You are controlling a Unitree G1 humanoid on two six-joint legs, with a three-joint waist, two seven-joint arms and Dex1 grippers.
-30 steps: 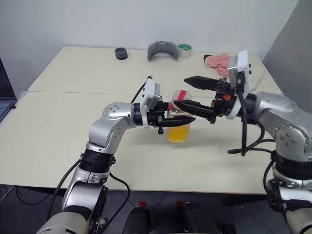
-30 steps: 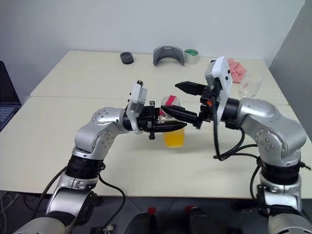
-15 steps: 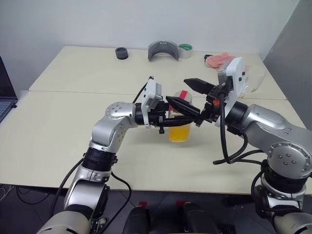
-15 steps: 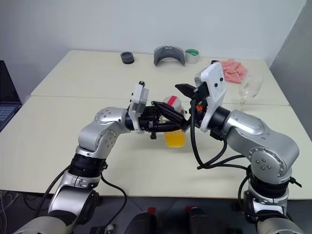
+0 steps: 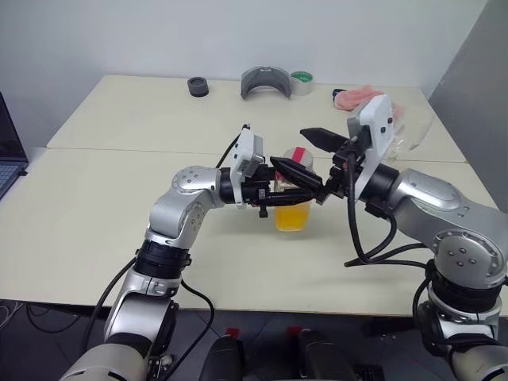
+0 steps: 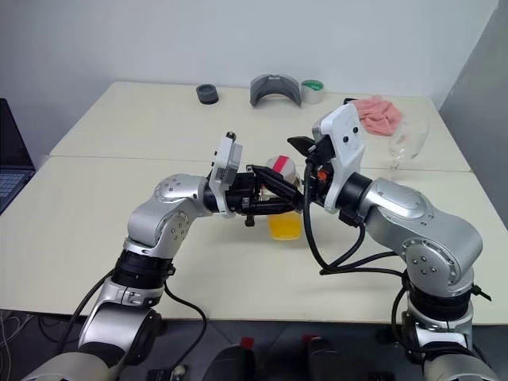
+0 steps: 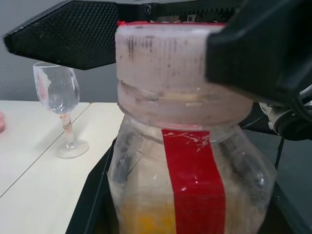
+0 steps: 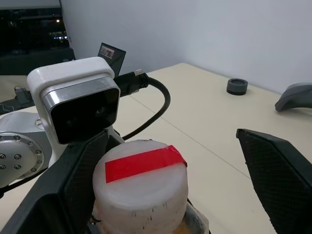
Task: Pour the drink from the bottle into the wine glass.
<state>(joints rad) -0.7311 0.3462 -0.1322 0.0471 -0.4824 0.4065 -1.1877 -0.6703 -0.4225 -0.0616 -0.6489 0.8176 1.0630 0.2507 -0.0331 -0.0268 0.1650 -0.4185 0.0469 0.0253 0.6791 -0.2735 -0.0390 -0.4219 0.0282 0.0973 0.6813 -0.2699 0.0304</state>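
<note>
The bottle (image 5: 292,198) is upright over the middle of the table, with the orange drink (image 5: 291,217) in its lower part. My left gripper (image 5: 305,191) is shut on the bottle's body from the left side. The white cap (image 8: 141,180), crossed by a red strip, sits between the wide-apart fingers of my right gripper (image 5: 290,148), which is open and comes in from the right. One finger (image 8: 63,187) is close beside the cap, the other (image 8: 278,170) well clear of it. The wine glass (image 6: 403,143) stands empty at the far right of the table.
Along the table's far edge (image 5: 143,78) lie a small black round object (image 5: 197,86), a grey curved piece (image 5: 265,82), a green tape roll (image 5: 301,82) and a pink cloth (image 5: 357,97). A laptop (image 5: 6,159) is at the left edge.
My right wrist has swung in towards the bottle and turned, bringing its open fingers around the cap. The left gripper and the bottle have stayed where they were.
</note>
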